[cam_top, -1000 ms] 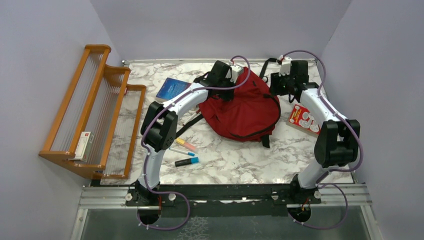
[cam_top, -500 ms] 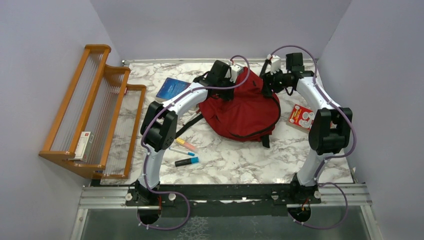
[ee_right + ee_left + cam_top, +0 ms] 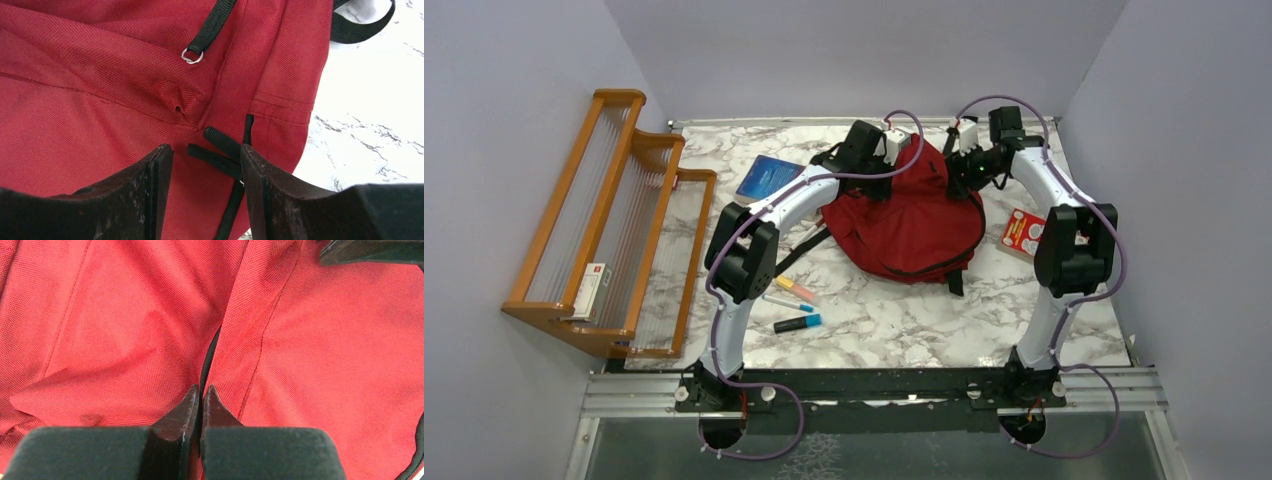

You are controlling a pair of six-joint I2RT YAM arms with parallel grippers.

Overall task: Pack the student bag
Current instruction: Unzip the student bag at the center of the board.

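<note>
A white marble-patterned table (image 3: 874, 320) carries everything. At its 9 o'clock edge stands a wooden tiered rack (image 3: 614, 200) with clear panels, and a small white-and-red box (image 3: 592, 290) lies in its near end. At 11 o'clock a blue book (image 3: 769, 177) lies flat. Toward 7 o'clock three markers lie near one another: a yellow-and-pink highlighter (image 3: 796, 290), a thin pen (image 3: 786, 303) just beside it, and a blue highlighter (image 3: 797, 323) nearest the front. At 3 o'clock lies a red pack printed with white circles (image 3: 1024, 235), partly hidden.
</note>
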